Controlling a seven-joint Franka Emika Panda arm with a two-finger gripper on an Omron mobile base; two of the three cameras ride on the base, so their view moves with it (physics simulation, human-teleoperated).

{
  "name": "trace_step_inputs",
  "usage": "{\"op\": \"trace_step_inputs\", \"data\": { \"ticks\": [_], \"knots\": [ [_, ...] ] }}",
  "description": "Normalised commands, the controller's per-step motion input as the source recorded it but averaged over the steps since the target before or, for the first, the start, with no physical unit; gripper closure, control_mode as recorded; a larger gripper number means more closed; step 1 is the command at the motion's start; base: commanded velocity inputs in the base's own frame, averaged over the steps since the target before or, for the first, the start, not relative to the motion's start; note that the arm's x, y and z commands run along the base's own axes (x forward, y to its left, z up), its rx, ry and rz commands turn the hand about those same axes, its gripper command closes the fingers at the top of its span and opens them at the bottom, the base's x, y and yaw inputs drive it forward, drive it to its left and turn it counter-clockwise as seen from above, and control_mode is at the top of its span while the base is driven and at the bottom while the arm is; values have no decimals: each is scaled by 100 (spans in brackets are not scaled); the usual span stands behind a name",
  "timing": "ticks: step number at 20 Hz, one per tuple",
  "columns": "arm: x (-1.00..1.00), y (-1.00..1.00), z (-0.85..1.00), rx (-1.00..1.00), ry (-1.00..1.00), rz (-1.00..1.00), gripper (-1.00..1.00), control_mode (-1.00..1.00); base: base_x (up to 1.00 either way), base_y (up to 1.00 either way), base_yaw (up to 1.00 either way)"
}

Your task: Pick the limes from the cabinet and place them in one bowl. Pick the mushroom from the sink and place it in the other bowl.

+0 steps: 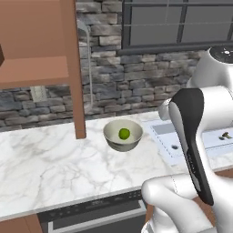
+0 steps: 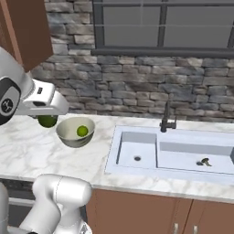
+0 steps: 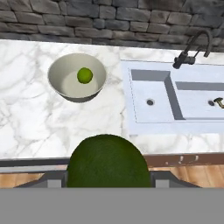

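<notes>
My gripper (image 3: 108, 178) is shut on the darker lime (image 3: 107, 161), which bulges up between the two finger tips. In the right base view the same gripper (image 2: 47, 118) hangs just left of the cream-grey bowl (image 2: 68, 135), with the dark lime (image 2: 47, 121) under the hand and above the counter. The brighter lime (image 3: 85, 75) lies inside that bowl (image 3: 59, 83), and both lime (image 1: 124, 133) and bowl (image 1: 113, 141) also show from the left. The mushroom (image 3: 218, 103) rests in the right basin of the sink (image 3: 131, 118). The brown cabinet (image 1: 41, 54) hangs at the upper left. The other bowl is out of view.
A dark slim faucet (image 2: 167, 119) stands behind the sink (image 2: 119, 157). The marble counter (image 1: 50, 168) runs left from the bowl to a brown cabinet side panel (image 1: 75, 91). A stone wall and a window lie behind. My white arm (image 1: 195, 150) fills the right of the left base view.
</notes>
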Motion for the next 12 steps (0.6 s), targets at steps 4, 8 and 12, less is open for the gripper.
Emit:
{"op": "trace_step_inputs", "data": {
  "ticks": [4, 8, 12],
  "knots": [
    [0, 0, 0, 0, 0, 0, 100, 100, 52, -41, 14],
    [0, 0, 0, 0, 0, 0, 100, 100, 26, -17, 10],
    [0, 0, 0, 0, 0, 0, 100, 100, 2, -2, 2]
  ]
}}
